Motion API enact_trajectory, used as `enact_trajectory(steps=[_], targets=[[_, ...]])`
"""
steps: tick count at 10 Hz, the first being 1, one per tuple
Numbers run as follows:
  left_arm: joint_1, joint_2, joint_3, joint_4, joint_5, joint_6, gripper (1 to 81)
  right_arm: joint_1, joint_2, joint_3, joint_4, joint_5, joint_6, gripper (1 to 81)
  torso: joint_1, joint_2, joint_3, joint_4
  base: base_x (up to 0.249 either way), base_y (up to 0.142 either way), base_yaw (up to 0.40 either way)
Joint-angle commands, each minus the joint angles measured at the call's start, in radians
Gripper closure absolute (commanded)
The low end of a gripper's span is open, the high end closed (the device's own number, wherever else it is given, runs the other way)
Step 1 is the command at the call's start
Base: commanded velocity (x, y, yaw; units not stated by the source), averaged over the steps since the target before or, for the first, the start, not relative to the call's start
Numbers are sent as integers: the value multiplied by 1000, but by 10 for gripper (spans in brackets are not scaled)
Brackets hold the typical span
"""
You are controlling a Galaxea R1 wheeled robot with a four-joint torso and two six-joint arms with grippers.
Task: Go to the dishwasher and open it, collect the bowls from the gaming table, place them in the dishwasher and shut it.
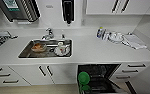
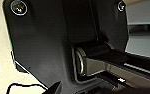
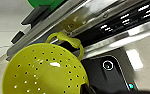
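Colander: a yellow-green perforated colander (image 3: pixel 44 72) with a loop handle sits close to the right wrist camera, just beside the dishwasher's open door edge, held by the right tool.
Dishwasher: the dishwasher (image 1: pixel 99 76) stands open under the tabletop, right of the white cupboard doors, its dark racked interior exposed; its dark control strip (image 3: pixel 126 18) with pale markings shows in the right wrist view.
Bowl: a green bowl (image 1: pixel 83 78) sits at the left side of the open dishwasher; a green edge (image 3: pixel 44 2) also shows above the door rail.
Sink: a steel sink (image 1: pixel 24 53) is set in the white tabletop (image 1: pixel 96 51) and holds an orange-brown bowl and a white cup on a plate.
Tabletop, right end: bottles, a white dish and a folded cloth (image 1: pixel 134 41) lie near the wall.
Tap: a tap (image 1: pixel 49 33) stands behind the sink.
Left tool: state cannot be told.
Right tool: holds the colander.
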Motion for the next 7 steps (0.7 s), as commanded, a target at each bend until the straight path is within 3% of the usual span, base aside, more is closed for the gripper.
enact_trajectory(steps=[1, 5, 7], targets=[[-19, 3, -11, 4, 64, 8, 10, 154, -48, 3, 78, -140, -9, 811, 0, 0, 0, 0, 0, 0, 0], [-8, 47, -54, 5, 64, 22, 10, 229, -16, -6, 104, -126, -5, 811, 0, 0, 0, 0, 0, 0, 0], [-5, 50, -57, 4, 64, 24, 10, 263, 45, -69, 105, -132, -6, 811, 0, 0, 0, 0, 0, 0, 0]])
